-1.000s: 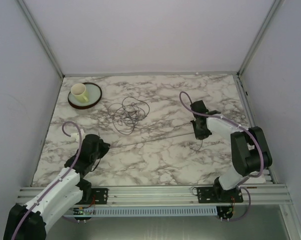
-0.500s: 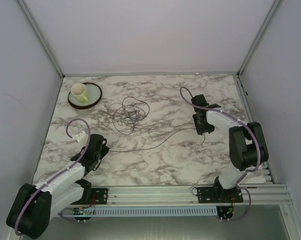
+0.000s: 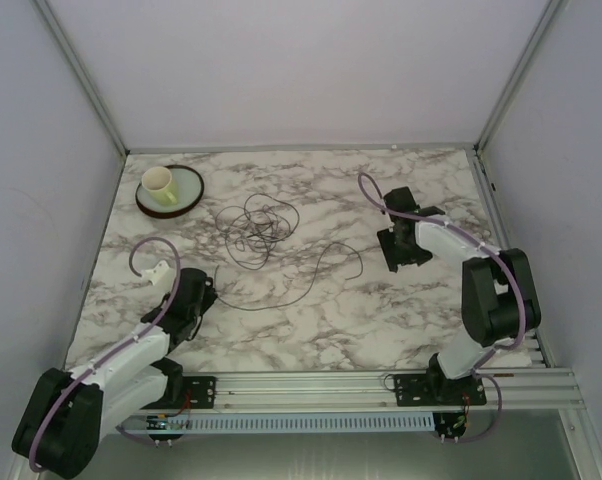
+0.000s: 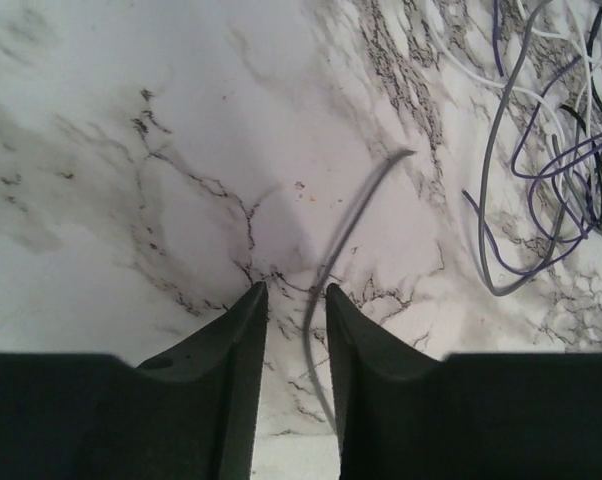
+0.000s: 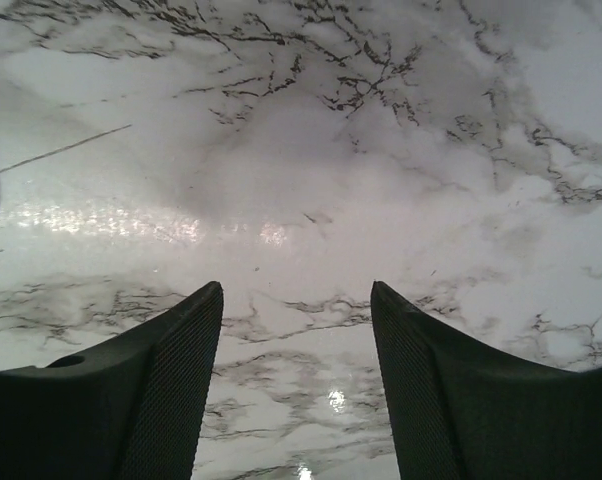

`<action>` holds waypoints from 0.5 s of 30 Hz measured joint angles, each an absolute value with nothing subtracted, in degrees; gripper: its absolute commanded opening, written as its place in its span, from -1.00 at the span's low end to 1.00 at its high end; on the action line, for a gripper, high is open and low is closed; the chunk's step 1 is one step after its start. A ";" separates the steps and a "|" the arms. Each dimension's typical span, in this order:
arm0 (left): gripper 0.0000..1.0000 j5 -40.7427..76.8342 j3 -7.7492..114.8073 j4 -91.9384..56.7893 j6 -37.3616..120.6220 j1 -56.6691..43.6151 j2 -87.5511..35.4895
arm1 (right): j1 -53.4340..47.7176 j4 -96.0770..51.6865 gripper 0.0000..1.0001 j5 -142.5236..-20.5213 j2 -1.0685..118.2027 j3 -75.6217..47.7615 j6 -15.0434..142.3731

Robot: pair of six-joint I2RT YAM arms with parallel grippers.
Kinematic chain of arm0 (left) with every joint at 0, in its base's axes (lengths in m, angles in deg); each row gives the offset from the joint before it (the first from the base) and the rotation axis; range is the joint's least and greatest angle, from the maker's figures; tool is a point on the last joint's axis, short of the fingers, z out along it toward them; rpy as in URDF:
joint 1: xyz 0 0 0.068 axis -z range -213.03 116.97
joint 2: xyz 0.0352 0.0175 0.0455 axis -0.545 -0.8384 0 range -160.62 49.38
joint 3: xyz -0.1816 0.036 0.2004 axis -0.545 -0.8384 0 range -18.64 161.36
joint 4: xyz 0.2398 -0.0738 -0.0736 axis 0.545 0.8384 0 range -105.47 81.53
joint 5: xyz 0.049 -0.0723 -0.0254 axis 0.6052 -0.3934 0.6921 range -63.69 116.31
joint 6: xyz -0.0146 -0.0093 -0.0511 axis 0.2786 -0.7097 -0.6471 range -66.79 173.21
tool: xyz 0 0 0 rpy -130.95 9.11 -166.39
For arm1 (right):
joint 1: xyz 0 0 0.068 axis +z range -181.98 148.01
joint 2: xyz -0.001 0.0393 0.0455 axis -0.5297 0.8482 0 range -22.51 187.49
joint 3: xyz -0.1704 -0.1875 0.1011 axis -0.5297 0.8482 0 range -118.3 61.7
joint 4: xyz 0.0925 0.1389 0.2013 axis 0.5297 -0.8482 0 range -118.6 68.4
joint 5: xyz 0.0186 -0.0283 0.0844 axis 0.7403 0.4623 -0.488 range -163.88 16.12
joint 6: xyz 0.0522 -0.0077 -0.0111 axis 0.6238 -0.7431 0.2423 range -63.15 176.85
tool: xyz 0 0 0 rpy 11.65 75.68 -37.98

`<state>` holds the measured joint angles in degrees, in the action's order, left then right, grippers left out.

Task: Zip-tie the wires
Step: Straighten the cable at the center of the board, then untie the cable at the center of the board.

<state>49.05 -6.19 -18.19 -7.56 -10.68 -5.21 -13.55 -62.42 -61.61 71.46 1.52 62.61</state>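
Note:
The wires lie as a loose dark tangle on the marble table, left of centre. One long loose strand curls from the tangle's near side toward the right arm. My left gripper sits low at the strand's left end. In the left wrist view that strand runs between the narrowly parted fingers of the left gripper, unclamped, with the tangle at the upper right. My right gripper is open over bare marble, nothing between its fingers.
A pale cup stands on a brown-rimmed plate in the far left corner. Aluminium rails run along the near edge, and enclosure walls close the other three sides.
Both grippers have opened. The strand stretched straight between them a second ago has gone slack and now curls on the table. The right gripper has drawn back from it.

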 measured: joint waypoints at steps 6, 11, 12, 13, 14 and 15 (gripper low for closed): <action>0.31 51.54 -5.84 -14.78 -7.24 -10.70 -1.76 | -13.55 -61.37 0.50 -62.42 66.52 0.69 63.20; 0.53 54.99 -4.14 -8.42 -5.92 -10.70 3.14 | -13.55 -58.00 0.60 -62.85 61.71 -0.51 64.42; 0.54 55.72 -3.29 -7.31 -5.12 -10.70 4.25 | -13.53 -57.13 0.64 -62.96 60.64 -0.51 64.86; 0.54 56.20 -2.50 -6.87 -4.15 -10.74 5.13 | -13.53 -56.25 0.68 -63.14 59.61 -0.51 65.21; 0.54 56.48 -1.56 -6.76 -2.86 -10.77 5.78 | -13.53 -55.20 0.71 -63.27 58.52 -0.49 65.52; 0.54 56.57 -0.42 -7.00 -1.18 -10.77 6.20 | -13.53 -54.13 0.73 -63.34 57.52 -0.45 66.00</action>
<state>56.57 -0.42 -7.00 -1.18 -10.77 6.20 -13.53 -54.13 -63.34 57.52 -0.45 66.00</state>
